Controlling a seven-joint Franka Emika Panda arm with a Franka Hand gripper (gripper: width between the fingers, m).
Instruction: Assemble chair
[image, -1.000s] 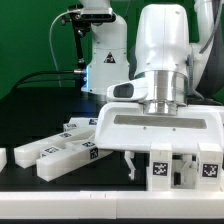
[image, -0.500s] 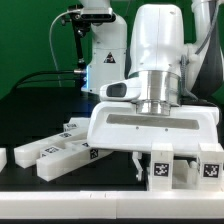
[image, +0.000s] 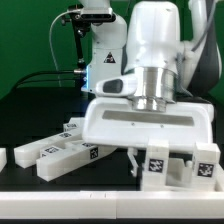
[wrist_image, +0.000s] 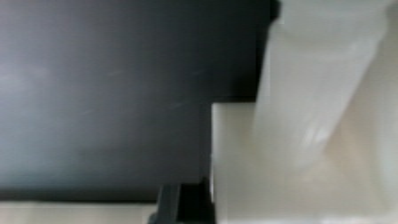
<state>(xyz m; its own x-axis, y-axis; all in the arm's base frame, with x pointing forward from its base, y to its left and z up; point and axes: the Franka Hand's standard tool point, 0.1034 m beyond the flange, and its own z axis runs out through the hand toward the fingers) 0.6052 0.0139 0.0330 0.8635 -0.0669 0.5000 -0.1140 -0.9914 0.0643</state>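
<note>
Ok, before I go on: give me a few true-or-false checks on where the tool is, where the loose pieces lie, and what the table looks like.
1. The tool hangs right over a tagged white part at the exterior view's right. True.
2. The table is white. False: it is black.
3. Long white pieces with marker tags lie on the table, to the exterior view's left of the tool. True.
4. The backdrop behind the arm is red. False: it is green.
5. The wrist view shows only bare table. False: a white part fills much of it, close to the camera.
</note>
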